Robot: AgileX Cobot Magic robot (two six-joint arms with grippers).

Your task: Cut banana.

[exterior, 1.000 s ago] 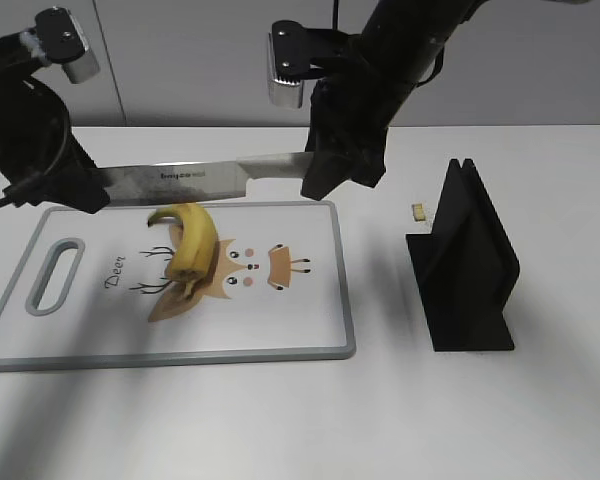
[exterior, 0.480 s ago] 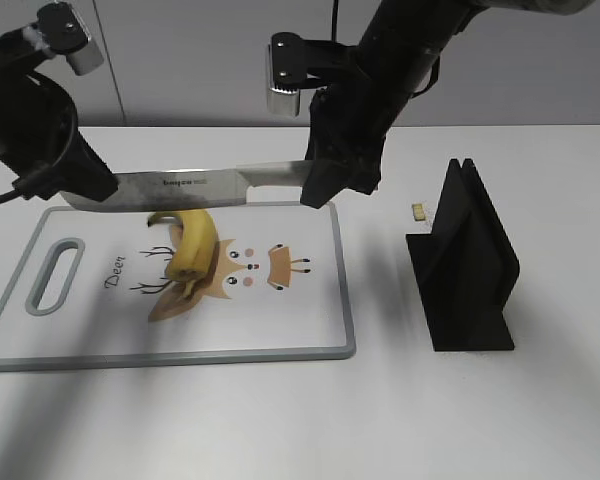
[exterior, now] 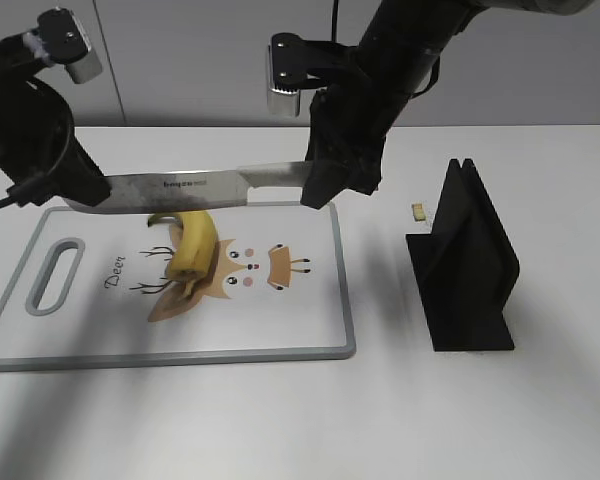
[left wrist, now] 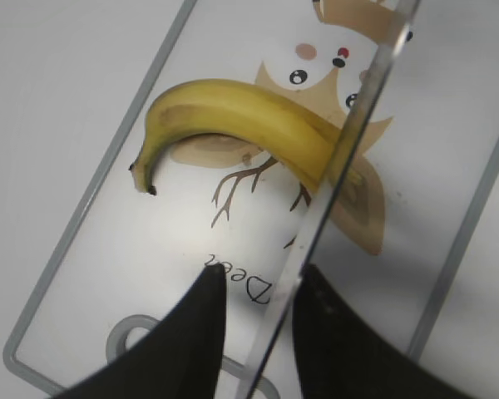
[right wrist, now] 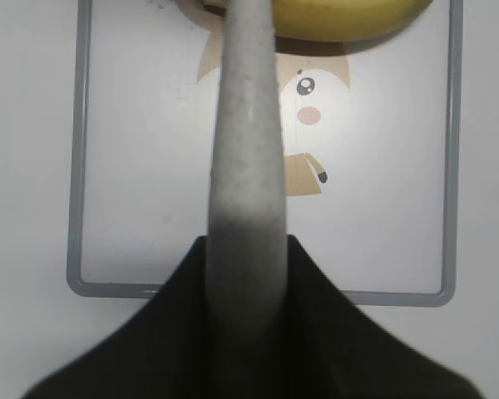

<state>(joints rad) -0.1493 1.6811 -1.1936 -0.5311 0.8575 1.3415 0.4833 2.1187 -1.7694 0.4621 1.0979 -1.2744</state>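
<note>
The yellow banana [exterior: 193, 245] lies on the white cutting board [exterior: 300, 330] with a deer print. A long knife [exterior: 180, 187] hangs level just above the banana's far end. My right gripper [exterior: 315, 190] is shut on the knife's grey handle [right wrist: 245, 166]. My left gripper [exterior: 80, 190] is at the blade's tip. In the left wrist view the blade [left wrist: 349, 158] runs between the fingers [left wrist: 258, 278], touching the right finger with a gap to the left one, and crosses the banana [left wrist: 249, 125]. The banana [right wrist: 349, 17] also shows at the top of the right wrist view.
A black knife stand [exterior: 465, 260] stands on the table right of the board. A small pale scrap [exterior: 417, 211] lies beside it. The board's handle hole [exterior: 55, 275] is at its left end. The board's grey rim [right wrist: 79, 166] shows in the right wrist view.
The knife has dropped slightly toward the banana and the left gripper has partly closed around the blade. In the last half second almost nothing else moved.
</note>
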